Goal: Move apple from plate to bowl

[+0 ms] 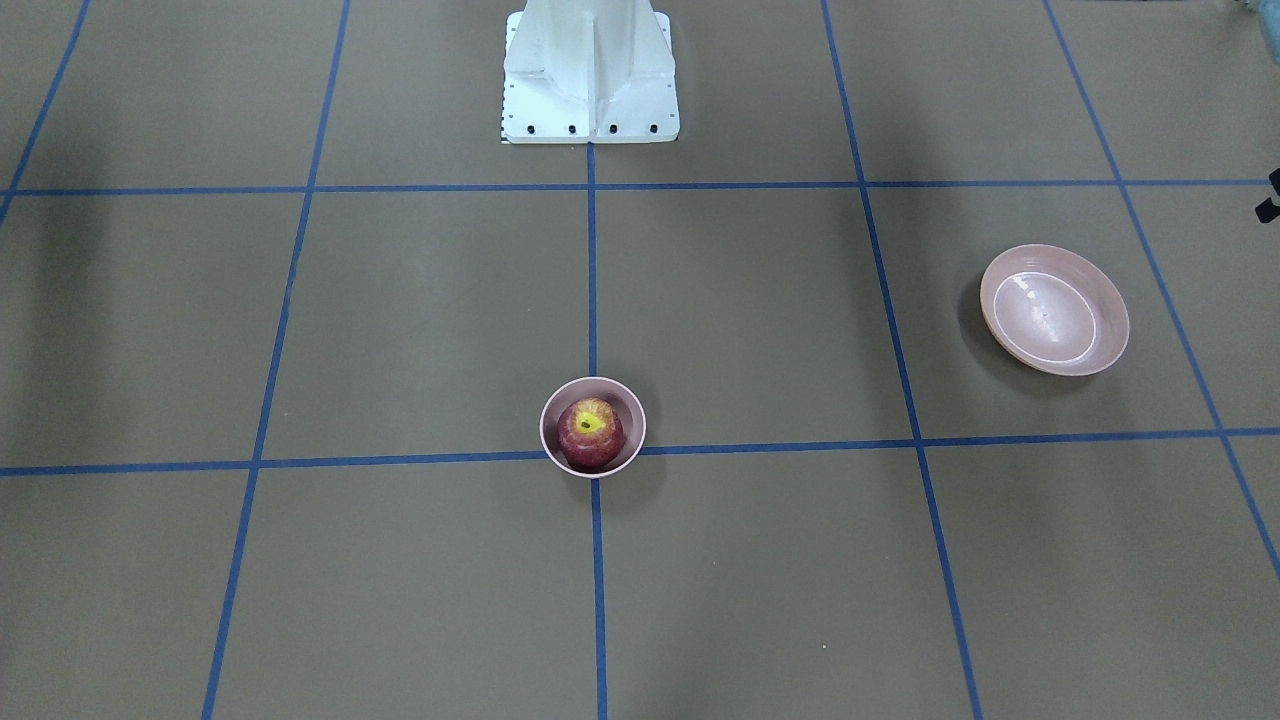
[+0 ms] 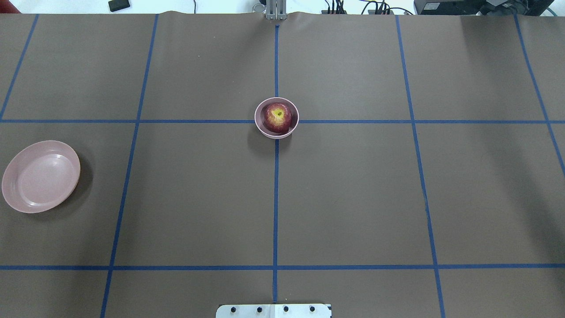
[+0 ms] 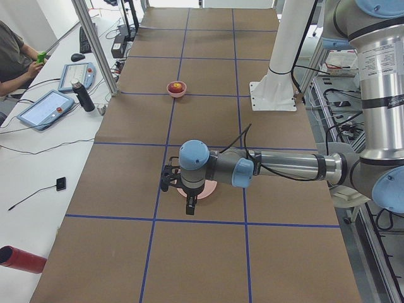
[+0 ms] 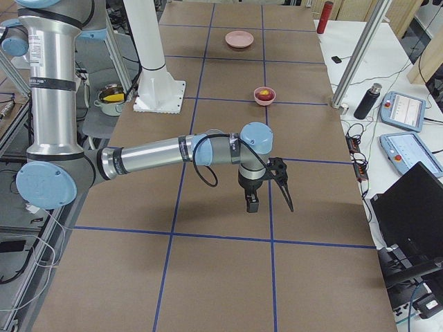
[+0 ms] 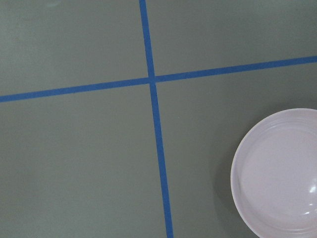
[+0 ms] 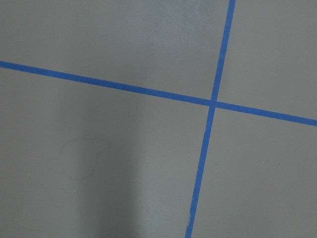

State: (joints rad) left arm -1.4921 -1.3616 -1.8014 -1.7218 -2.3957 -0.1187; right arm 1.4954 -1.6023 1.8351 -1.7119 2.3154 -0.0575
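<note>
Left gripper (image 3: 167,180): hangs at the end of the near, left arm (image 3: 284,167), above the bench (image 3: 208,252) and close to the plate (image 3: 208,187). The wrist hides part of the plate in this side view. You cannot tell from here whether the gripper is released or clenched.
Left wrist view: shows you the plate at lower right, with its smooth inside in sight. It lies near a crossing of blue tape lines (image 5: 151,79).
Right gripper (image 4: 282,187): hangs at the end of the right arm (image 4: 152,155) over the brown bench, near a tape crossing. You cannot tell whether it is released or clenched. The right wrist view shows you only bench surface and tape.
Apple (image 1: 590,435): sits inside the bowl (image 1: 632,405), with its stem dimple and yellow patch facing up. Neither gripper touches it.
Bowl: stands upright on the tape crossing at mid-bench, straight out from the white base (image 1: 590,75).
Plate: lies flat on the robot's left side of the bench, well apart from the bowl.
</note>
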